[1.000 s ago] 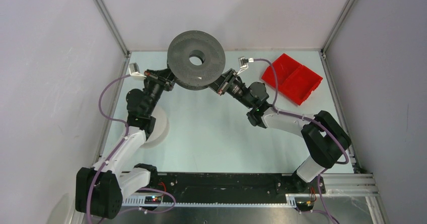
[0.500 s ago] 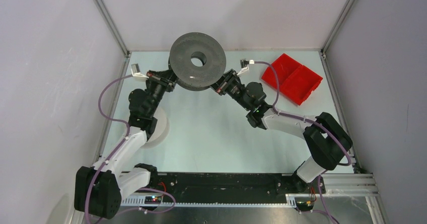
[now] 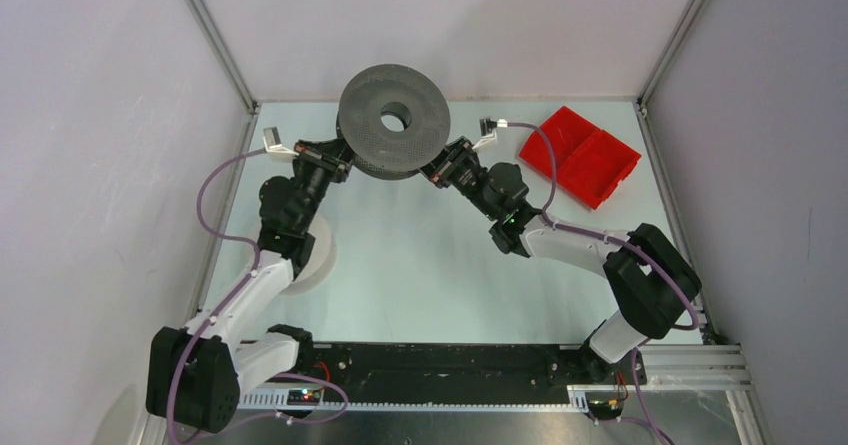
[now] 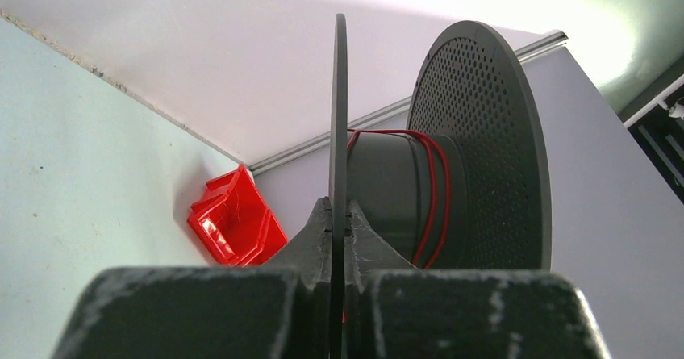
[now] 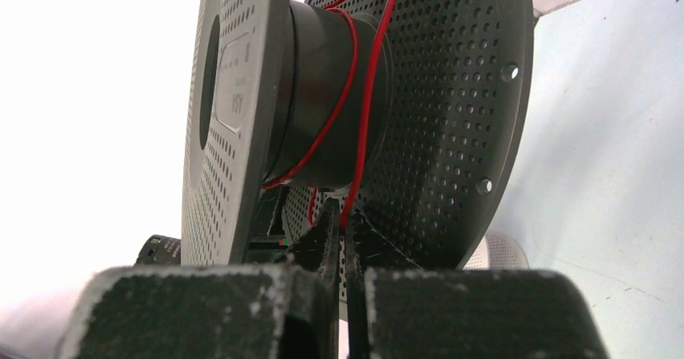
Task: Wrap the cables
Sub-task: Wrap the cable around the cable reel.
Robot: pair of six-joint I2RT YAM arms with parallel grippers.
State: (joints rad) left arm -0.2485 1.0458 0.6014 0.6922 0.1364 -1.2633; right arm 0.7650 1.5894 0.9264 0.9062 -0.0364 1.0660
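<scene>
Change from a second ago is small: the dark grey spool (image 3: 365,130) has shifted slightly to the right and down, and both wrists have moved with it. It was already held up between the two arms then. The red bin (image 3: 565,130) and white spool (image 3: 322,250) have not moved.

Counts:
- Spools: 2. The dark grey one is held above the far edge of the table (image 3: 420,265), its face toward the top camera. The white one lies flat on the table at near left, partly under the left arm.
- Cables seen: 1. It is a thin red cable (image 5: 369,93), a couple of loose turns round the hub (image 4: 387,189) of the dark spool. I can't make out any strand on the white spool.
- Bins: 1, with two compartments, at far right.

Grip state:
- left gripper (image 4: 339,214): fingers pinched tight on the rim of one thin flange (image 4: 339,117), seen edge-on between them.
- right gripper (image 5: 340,214): fingers fully together, reaching in between the two flanges just under the hub. The red strand runs straight down into the tips and looks clamped there.
</scene>
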